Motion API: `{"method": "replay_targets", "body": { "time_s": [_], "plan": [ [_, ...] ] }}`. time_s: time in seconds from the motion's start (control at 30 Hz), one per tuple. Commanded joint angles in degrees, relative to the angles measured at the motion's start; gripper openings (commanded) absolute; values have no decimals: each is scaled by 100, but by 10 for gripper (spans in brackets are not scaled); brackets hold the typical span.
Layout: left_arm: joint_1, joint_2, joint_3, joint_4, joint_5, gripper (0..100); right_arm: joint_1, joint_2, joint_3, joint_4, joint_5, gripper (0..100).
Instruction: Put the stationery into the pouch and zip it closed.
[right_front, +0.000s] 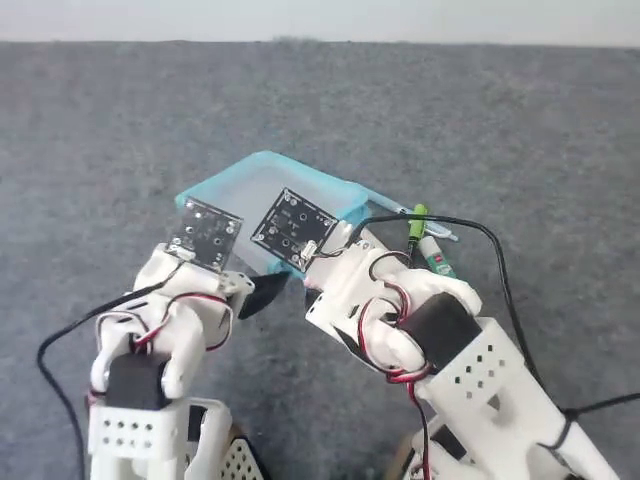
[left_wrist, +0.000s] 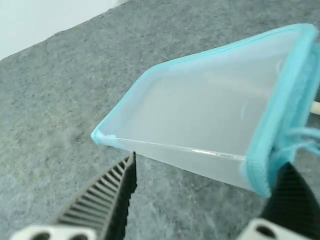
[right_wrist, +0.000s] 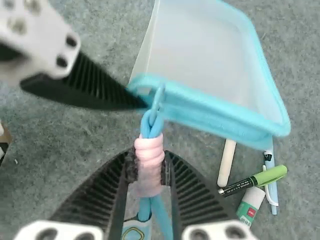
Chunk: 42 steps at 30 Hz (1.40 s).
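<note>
Clamps pink zip pull (right_wrist: 148, 172) tight in right pincer (right_wrist: 147, 156). Spreads left pincer (left_wrist: 207, 167) open at pouch (left_wrist: 210, 100) corner, green marker (right_front: 417, 222) at four o'clock.

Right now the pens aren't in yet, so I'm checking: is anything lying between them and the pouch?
Nothing visible does. The pens lie right beside the pouch, at its zip edge. The right gripper is shut on the pull at that edge's end, with the left gripper by the same corner.

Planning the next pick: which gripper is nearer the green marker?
Right. Right gripper holds the zip pull near the green marker; left gripper is farther, at the pouch corner.
</note>
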<state>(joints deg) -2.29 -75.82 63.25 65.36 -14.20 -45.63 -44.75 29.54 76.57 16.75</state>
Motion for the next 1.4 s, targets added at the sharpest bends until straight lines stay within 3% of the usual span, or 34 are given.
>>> {"method": "replay_targets", "body": {
  "time_s": [0.0,0.53,0.8,0.93,1.17,1.37],
  "plan": [
    [-255,185,-40,-193,53,401,-57,4,-369,145,149,7],
    [-1319,237,611,-1204,79,400,-48,-391,211,435,290,7],
    [-1363,237,629,-1204,325,400,-57,-1314,220,963,563,7],
    [-1231,237,637,-1196,466,400,-233,-1376,220,919,563,7],
    [-158,193,945,-1231,659,400,-1130,-1288,202,901,563,7],
    [-79,237,1103,-1662,738,400,-1200,-1332,141,971,571,7]
  ]
}}
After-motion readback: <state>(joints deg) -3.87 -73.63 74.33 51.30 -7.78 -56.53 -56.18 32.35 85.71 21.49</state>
